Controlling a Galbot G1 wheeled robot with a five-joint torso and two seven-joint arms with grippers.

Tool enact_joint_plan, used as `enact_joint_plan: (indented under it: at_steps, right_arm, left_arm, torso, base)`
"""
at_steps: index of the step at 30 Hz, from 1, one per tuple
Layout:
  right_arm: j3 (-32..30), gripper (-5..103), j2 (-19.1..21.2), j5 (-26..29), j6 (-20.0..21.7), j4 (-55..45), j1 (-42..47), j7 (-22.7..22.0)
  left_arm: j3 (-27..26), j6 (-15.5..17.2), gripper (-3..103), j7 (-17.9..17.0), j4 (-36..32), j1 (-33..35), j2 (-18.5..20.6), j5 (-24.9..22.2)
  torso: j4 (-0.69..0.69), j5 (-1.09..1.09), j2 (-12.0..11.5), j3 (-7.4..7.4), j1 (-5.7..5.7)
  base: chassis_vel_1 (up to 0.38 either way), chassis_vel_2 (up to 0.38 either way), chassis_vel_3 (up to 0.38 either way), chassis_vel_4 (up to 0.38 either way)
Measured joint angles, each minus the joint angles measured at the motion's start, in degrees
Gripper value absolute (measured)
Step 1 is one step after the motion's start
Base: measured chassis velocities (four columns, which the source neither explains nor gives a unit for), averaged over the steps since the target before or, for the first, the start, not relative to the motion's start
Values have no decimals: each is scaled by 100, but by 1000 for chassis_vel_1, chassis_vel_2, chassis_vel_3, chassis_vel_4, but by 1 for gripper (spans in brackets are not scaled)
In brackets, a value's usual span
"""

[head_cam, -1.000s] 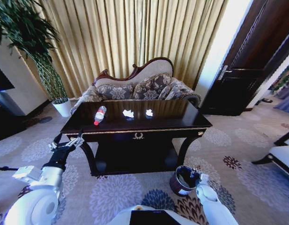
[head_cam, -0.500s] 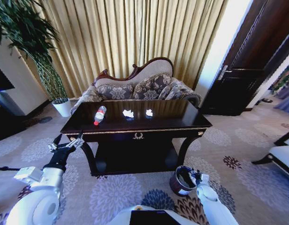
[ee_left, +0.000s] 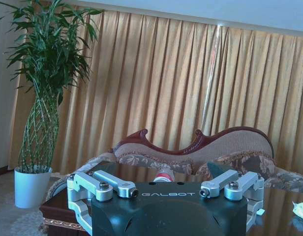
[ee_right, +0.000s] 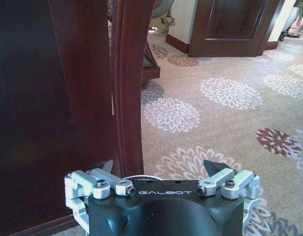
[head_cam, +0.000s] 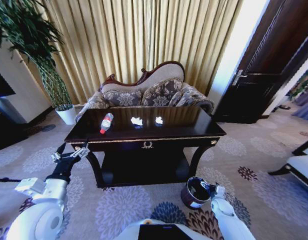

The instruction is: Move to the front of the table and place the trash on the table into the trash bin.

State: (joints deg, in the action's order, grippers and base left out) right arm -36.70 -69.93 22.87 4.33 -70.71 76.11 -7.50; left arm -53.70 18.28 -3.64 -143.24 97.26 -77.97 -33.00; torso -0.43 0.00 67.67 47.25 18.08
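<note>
The dark glossy table (head_cam: 204, 131) stands straight ahead of me. On its top lie a clear bottle with a red label (head_cam: 106, 122) and two white paper wads (head_cam: 137, 120) (head_cam: 159, 120). The left wrist view looks across the tabletop at the bottle's red cap (ee_left: 165, 175) and one paper wad (ee_left: 301, 209). My left gripper (head_cam: 70, 149) hangs open near the table's front left corner, holding nothing. The dark trash bin (head_cam: 195, 192) sits on the carpet by the front right table leg (ee_right: 127, 88). My right gripper (head_cam: 212, 188) (ee_right: 159, 168) is open and empty at the bin's right rim.
A patterned sofa (head_cam: 144, 95) stands right behind the table, before gold curtains. A tall plant in a white pot (head_cam: 68, 114) is at the far left. A dark door (head_cam: 264, 75) is at the right and a chair (head_cam: 301, 167) at the right edge. Flowered carpet lies in front.
My right gripper has edged slightly right and down beside the bin, so more of the bin's opening shows. The left arm, the trash and the view have not moved.
</note>
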Motion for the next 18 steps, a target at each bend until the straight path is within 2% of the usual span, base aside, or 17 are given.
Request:
enact_joint_plan:
  at_steps: [12,14,18]
  right_arm:
    - [-41,100,-24,48,53,-244,115,-1]
    - [-63,100,-18,55,99,-412,174,-15]
    - [-131,100,147,-23,128,-1413,567,-20]
  left_arm:
    - [-33,-5,100,1,0,-1,-5,-29]
    - [-35,-6,100,1,0,-1,-1,-39]
    - [-49,-10,100,4,0,-2,49,-57]
  torso:
    - [0,0,0,0,0]
    - [0,2,0,0,0]
    - [1,-2,0,0,0]
  base:
    - [0,0,0,0]
    - [0,0,0,0]
    - [0,0,0,0]
